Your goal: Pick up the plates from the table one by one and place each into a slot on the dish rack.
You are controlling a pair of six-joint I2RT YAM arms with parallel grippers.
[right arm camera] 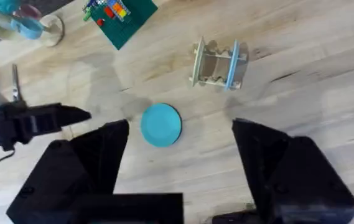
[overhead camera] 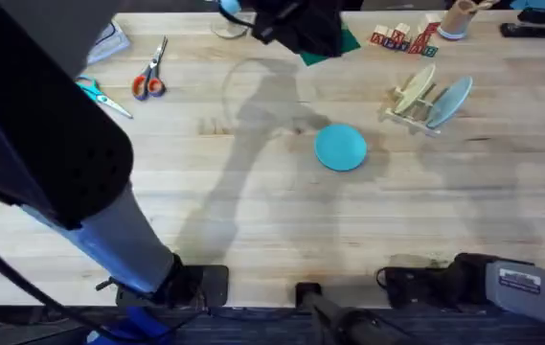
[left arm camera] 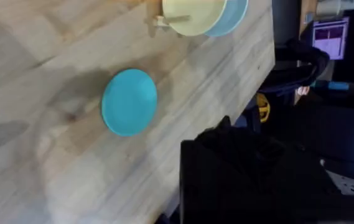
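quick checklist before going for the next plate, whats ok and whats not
1. Teal plate flat on the table, nothing on it: ok.
2. Right hand open, nothing held: ok.
3. Pale blue plate stands in the dish rack beside the cream plate: ok.
4. Free slot left in the rack: cannot tell.
5. Left hand open: cannot tell.
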